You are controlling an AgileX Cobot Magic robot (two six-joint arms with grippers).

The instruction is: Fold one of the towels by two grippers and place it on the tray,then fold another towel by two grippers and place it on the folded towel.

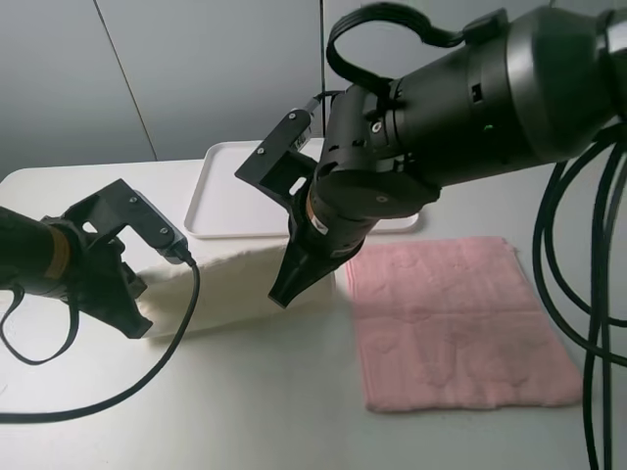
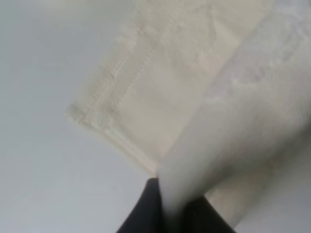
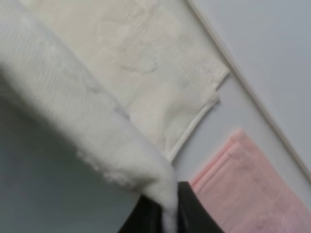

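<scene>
One cream towel (image 1: 240, 279) in both grippers (image 2: 171, 201) (image 3: 167, 206).

The tray (image 1: 220, 196) lies at the back of the table (image 1: 245, 411). Before it, leftward, lies one towel (image 1: 235, 284); the other towel (image 1: 451, 323) lies near, on its right.

left claw (image 1: 133, 315), right claw (image 1: 286, 291): apparently pinching cream towel (image 1: 235, 279) | pink towel (image 1: 456, 323): flat
</scene>
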